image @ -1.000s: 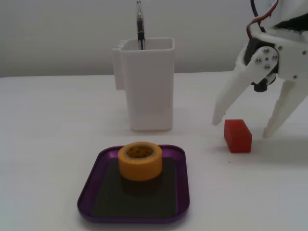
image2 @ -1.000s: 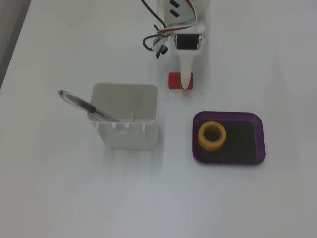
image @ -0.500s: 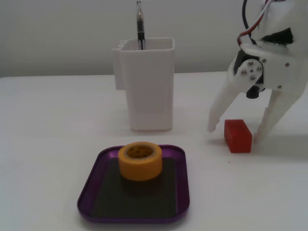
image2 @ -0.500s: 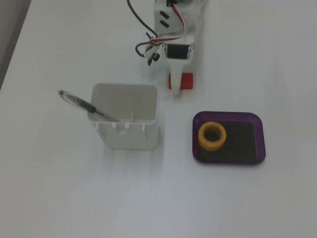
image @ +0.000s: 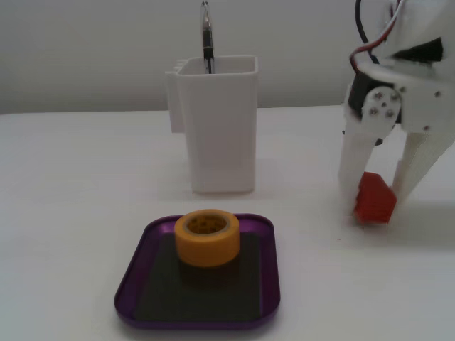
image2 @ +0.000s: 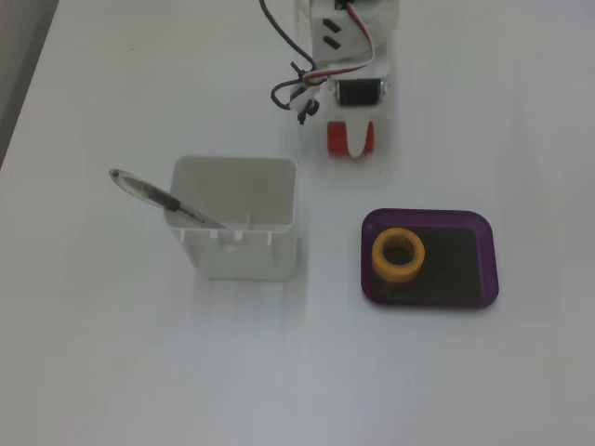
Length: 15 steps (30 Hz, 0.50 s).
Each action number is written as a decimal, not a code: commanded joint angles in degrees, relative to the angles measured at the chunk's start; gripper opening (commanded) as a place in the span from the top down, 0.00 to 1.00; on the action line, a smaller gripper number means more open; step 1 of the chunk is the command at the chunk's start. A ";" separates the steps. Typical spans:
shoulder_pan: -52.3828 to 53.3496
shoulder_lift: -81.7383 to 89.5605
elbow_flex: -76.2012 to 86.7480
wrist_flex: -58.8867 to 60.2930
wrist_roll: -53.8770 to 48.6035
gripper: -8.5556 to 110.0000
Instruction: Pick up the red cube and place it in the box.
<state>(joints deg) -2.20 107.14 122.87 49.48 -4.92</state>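
Gripper [image: 375, 202] pinches the red cube [image: 375, 199] between its white fingers, cube tilted, low at the tabletop, well apart from the box [image: 266, 284], which holds a yellow tape roll [image: 207, 236].

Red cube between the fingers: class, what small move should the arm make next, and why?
Probably a short straight lift. In both fixed views the fingers have closed on the red cube, which sits tilted with one edge near the table. The purple box lies apart, and the tape roll fills its left part from above, leaving the right part bare for a placement.
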 commanded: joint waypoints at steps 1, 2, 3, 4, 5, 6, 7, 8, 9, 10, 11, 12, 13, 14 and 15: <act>-4.13 8.17 -6.42 5.19 2.90 0.93; -6.24 10.11 -8.00 6.50 3.52 0.93; -8.53 11.43 -9.76 7.82 3.87 0.93; -10.81 12.83 -11.51 8.96 3.96 0.93; -13.27 14.15 -13.45 9.84 4.31 0.93; -15.73 14.94 -15.38 10.46 5.54 0.93; -17.67 15.21 -17.40 10.81 6.86 0.93; -19.25 14.85 -19.51 11.16 8.00 0.93; -20.39 14.06 -21.36 11.07 9.23 0.93; -21.36 12.92 -23.29 10.81 10.90 0.93; -22.24 11.51 -25.49 10.46 12.83 0.93; -22.94 9.84 -27.95 10.46 15.12 0.93; -23.47 7.73 -30.59 10.46 17.23 0.93; -23.82 5.19 -33.22 10.46 19.16 0.93; -23.99 2.37 -35.86 10.46 21.01 0.93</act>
<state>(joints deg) -25.05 113.99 95.62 60.03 11.51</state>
